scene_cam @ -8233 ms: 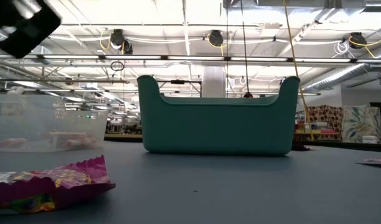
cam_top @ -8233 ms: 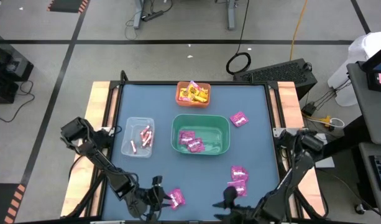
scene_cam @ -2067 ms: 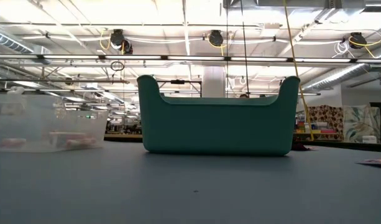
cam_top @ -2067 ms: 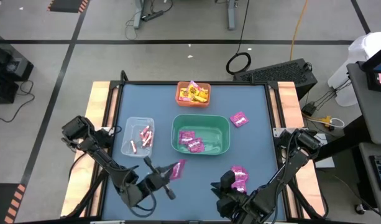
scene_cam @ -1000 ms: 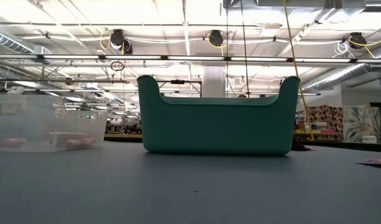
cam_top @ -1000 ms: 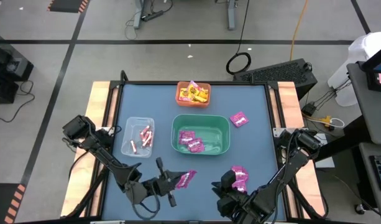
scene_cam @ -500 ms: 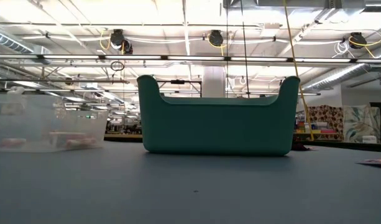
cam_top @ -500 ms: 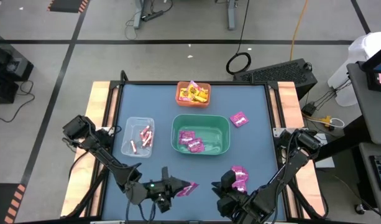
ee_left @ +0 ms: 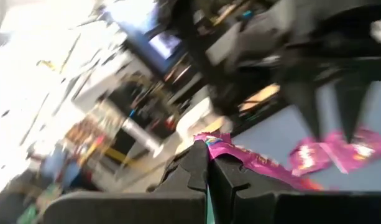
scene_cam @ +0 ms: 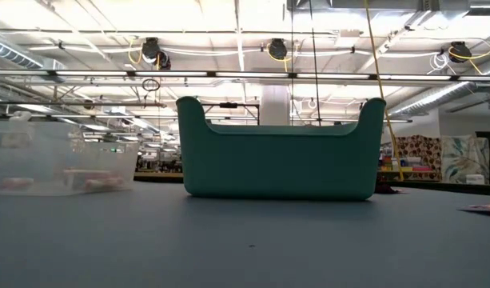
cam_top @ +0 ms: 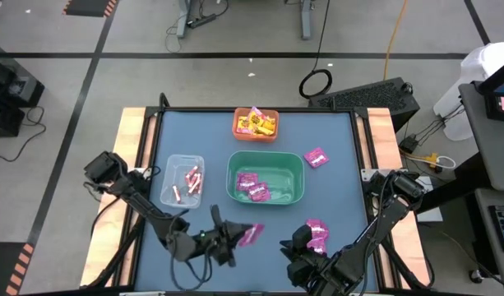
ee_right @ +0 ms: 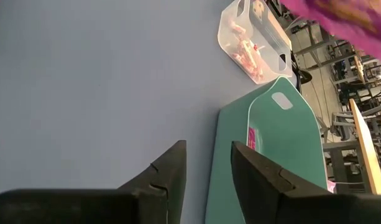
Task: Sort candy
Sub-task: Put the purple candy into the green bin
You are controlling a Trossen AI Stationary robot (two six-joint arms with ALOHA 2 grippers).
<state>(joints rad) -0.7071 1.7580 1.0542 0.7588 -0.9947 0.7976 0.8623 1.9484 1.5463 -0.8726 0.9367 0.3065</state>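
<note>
Low in the high view, left of middle | left gripper [cam_top: 235, 237] clamped on pink packet [cam_top: 251, 234] | just under green bin [cam_top: 265, 176] | right gripper [cam_top: 294, 242] half apart, empty | might drop short if let go early.

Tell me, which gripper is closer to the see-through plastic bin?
Left. The left gripper, holding a magenta-pink packet, sits just beyond the clear bin's near corner; the right gripper waits farther off, on the near side of the green bin.

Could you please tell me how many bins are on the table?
3: an orange bin at the far edge, a clear bin on the left, and a green bin in the middle.
</note>
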